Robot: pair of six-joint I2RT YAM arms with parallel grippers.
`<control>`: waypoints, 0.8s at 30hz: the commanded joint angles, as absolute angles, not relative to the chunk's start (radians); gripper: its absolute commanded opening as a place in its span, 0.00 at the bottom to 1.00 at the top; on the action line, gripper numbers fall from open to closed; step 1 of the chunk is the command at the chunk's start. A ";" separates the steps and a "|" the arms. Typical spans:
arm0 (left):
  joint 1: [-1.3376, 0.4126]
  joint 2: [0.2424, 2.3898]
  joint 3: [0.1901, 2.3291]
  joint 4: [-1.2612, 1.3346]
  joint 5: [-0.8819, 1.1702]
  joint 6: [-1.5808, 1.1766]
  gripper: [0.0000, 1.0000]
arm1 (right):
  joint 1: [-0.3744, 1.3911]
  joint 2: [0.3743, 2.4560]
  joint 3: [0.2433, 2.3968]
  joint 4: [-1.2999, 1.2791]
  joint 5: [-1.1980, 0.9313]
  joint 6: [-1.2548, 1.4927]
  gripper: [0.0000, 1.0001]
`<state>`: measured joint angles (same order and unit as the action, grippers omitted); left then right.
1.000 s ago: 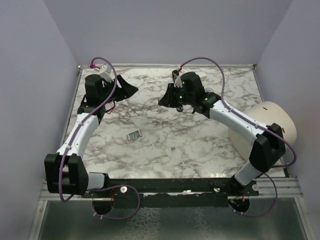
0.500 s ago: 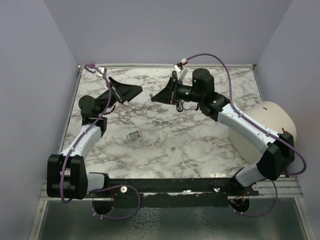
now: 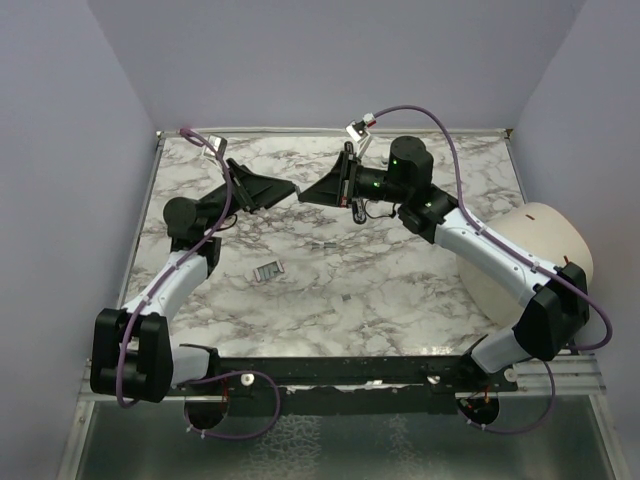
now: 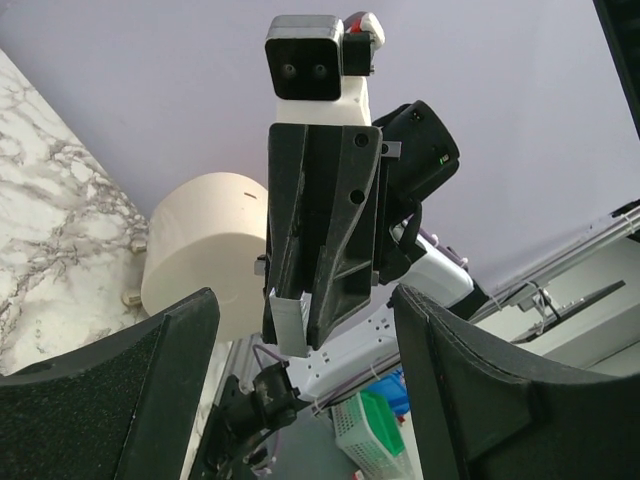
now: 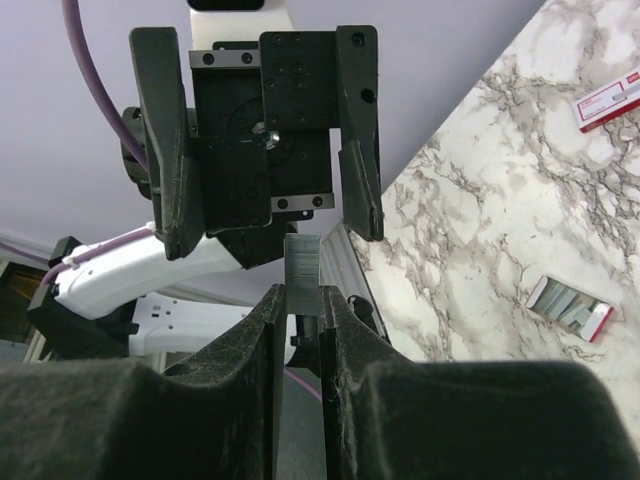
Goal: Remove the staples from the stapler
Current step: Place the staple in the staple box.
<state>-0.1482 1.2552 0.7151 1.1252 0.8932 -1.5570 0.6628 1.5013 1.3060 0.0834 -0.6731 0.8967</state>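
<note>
Below, grey-veined marble table (image 3: 400,290), lilac walls (image 3: 330,60)

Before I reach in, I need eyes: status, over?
Left tool open, empty. Right tool shut on staples, midair. Stapler on table. Only staples between tools.

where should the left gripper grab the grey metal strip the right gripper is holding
Probably the free end of the grey ribbed metal strip, which juts beyond the shut fingers of the right gripper. The open left gripper faces it end-on, so come straight in head-on.
</note>
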 commanded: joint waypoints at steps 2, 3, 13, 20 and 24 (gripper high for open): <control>-0.166 1.229 0.716 1.145 0.926 -1.541 0.71 | 0.667 1.490 1.296 0.145 -0.726 0.926 0.17; -0.166 1.228 0.717 1.149 0.928 -1.543 0.69 | 0.667 1.489 1.295 0.146 -0.726 0.929 0.17; -0.167 1.244 0.709 1.229 0.929 -1.600 0.56 | 0.667 1.496 1.293 0.156 -0.736 0.940 0.17; -0.170 1.252 0.710 1.237 0.934 -1.611 0.51 | 0.667 1.501 1.297 0.160 -0.737 0.944 0.17; -0.170 1.259 0.709 1.250 0.935 -1.621 0.49 | 0.667 1.504 1.298 0.161 -0.740 0.946 0.17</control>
<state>-0.1658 1.2549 0.7139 1.1893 0.9096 -1.6077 0.6628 1.5017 1.3056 0.1287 -0.7120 0.9386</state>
